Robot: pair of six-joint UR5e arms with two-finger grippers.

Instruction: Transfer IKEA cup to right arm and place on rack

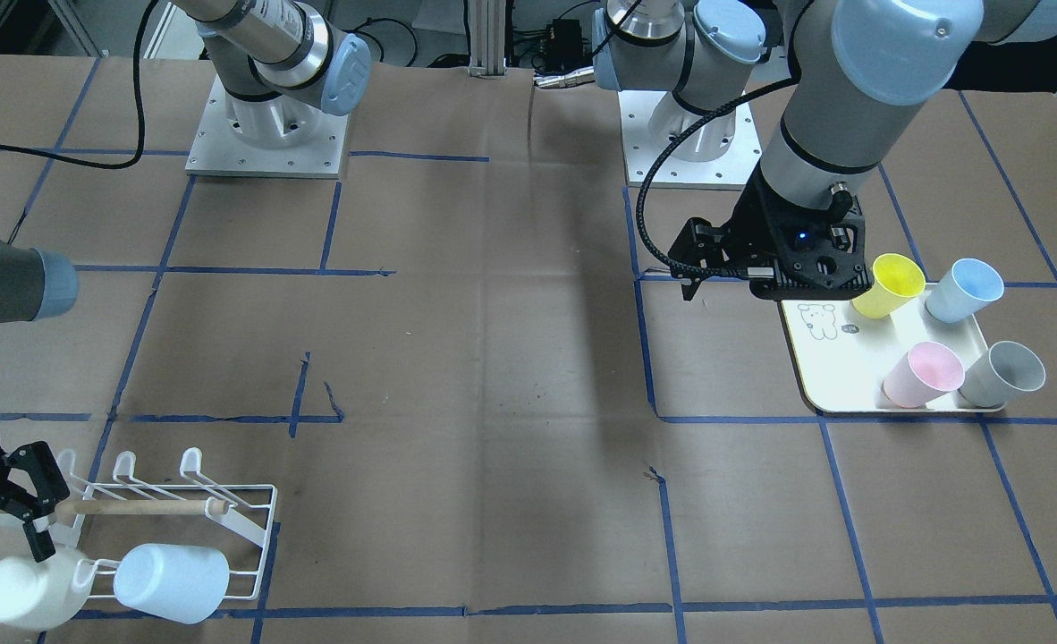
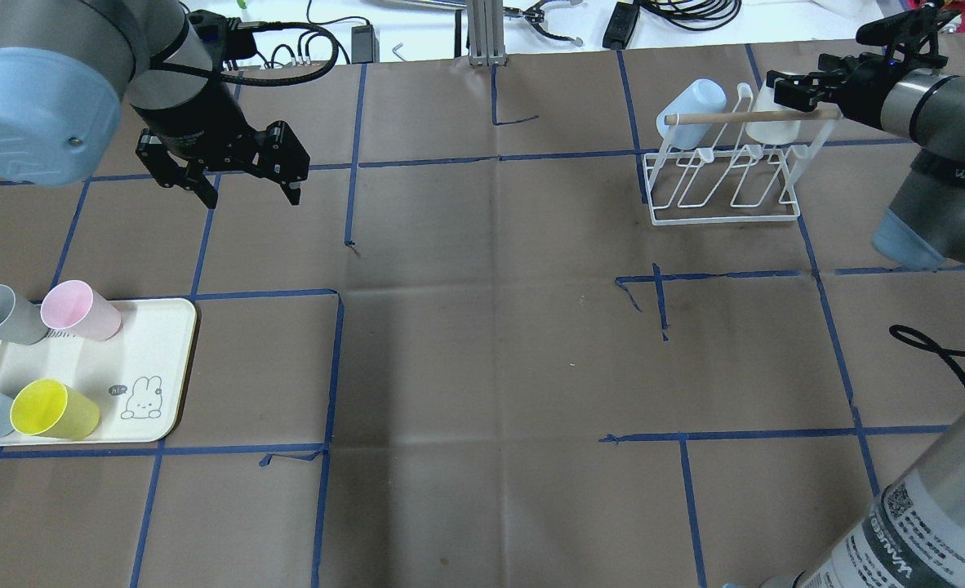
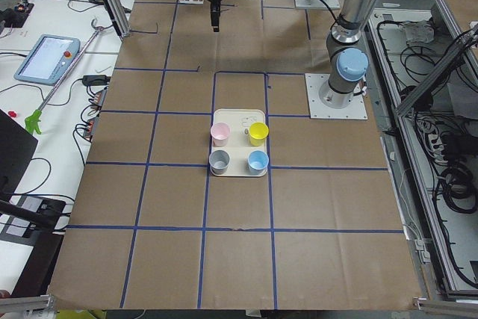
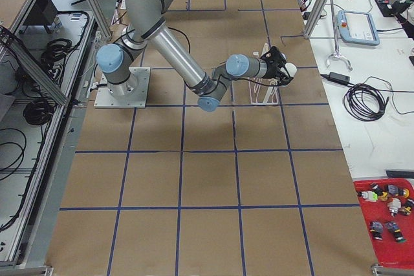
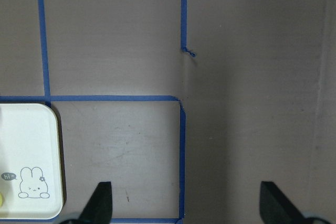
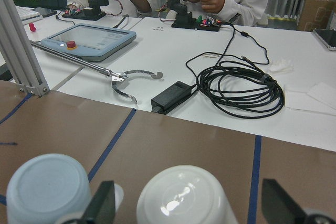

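On the rack (image 1: 135, 507) — white cup (image 1: 23, 588), blue cup (image 1: 171, 581)

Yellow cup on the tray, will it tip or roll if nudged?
Probably tips easily: the yellow cup stands on its narrower end and looks like light plastic. Tapered, so once down it would likely roll in a curve.

Cream bunny-print tray (image 2: 156, 343) at 8 o'clock in the overhead view. Right wrist view: teach pendant (image 6: 89, 38) 10 o'clock, coiled black cable (image 6: 247, 109) 2 o'clock, power brick (image 6: 171, 96) centre.
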